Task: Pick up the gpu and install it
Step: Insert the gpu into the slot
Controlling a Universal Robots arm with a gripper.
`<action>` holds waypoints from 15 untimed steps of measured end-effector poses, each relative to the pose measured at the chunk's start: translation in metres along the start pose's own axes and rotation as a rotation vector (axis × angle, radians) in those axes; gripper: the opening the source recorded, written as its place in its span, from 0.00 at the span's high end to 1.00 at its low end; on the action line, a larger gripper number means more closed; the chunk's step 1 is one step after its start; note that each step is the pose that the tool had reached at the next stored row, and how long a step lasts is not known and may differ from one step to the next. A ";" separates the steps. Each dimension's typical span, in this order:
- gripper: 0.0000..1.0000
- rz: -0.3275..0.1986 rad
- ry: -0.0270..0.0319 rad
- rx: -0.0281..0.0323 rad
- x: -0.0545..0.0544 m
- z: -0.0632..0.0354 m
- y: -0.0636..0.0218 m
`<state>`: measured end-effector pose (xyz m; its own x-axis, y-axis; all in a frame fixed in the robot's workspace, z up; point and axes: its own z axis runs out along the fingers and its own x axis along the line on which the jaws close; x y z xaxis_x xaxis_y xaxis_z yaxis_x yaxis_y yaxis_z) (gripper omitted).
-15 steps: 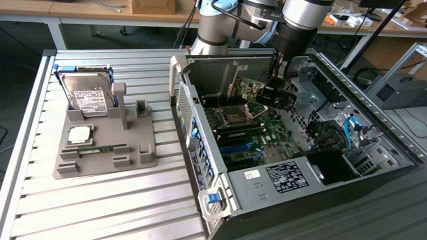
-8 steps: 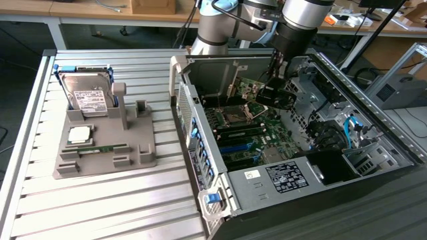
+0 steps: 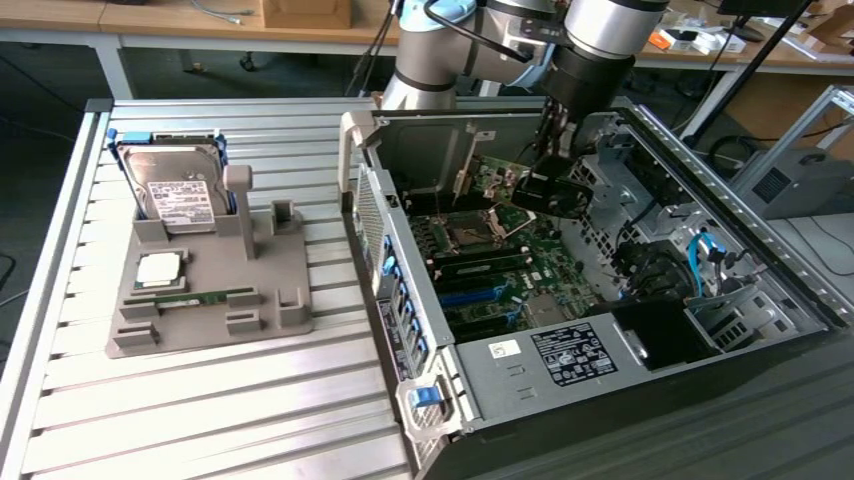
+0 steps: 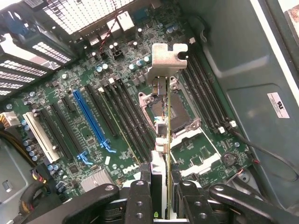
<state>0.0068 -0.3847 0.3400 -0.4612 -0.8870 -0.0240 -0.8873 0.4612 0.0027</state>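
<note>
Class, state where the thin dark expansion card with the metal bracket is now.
In the wrist view the thin dark gpu card sits edge-on in the black gripper, inside the open computer case, over the silver CPU socket of the green motherboard.

end effector [image 3: 534,187] | inside open case [image 3: 747,200]; gpu [image 3: 495,173] above motherboard [image 3: 514,268]

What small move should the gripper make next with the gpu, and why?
Probably shift the gpu sideways toward the blue slot: the gripper holds it edge-on above the CPU socket, not yet over any expansion slot.
</note>
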 end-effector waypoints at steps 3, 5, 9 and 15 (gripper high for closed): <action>0.73 -0.010 0.0004 -0.0001 0.000 0.0000 0.0000; 0.73 -0.019 0.0007 -0.0001 0.000 0.0000 0.0000; 0.73 -0.031 0.0009 -0.0003 0.000 0.0000 0.0000; 0.73 -0.050 0.0013 -0.0006 0.000 0.0000 0.0000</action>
<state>0.0068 -0.3847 0.3399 -0.4164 -0.9089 -0.0229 -0.9092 0.4164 0.0021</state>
